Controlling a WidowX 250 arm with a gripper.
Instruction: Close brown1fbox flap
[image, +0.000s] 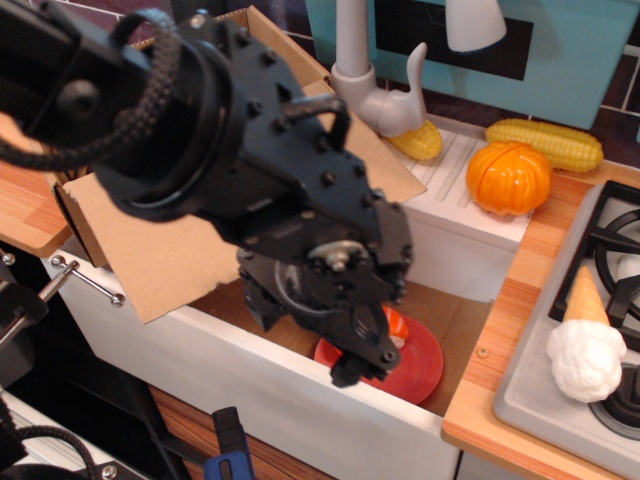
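Observation:
The brown cardboard box (70, 205) sits at the left end of the white sink. Its wide flap (150, 250) shows a plain face and lies nearly flat, reaching out over the sink. More of the box's cardboard shows behind the arm (395, 170). My black gripper (300, 345) hangs low over the sink just beyond the flap's right edge, fingers apart and holding nothing. One fingertip (343, 377) is at the rim of the red plate (420, 362). My arm hides the flap's tape patch and the inside of the box.
An orange sushi piece (398, 322) peeks out on the plate. A grey faucet (365, 80), yellow corn (545, 142) and an orange pumpkin (508, 176) stand behind the sink. An ice cream cone (585, 340) lies on the stove at right. The white sink front (300, 405) runs below.

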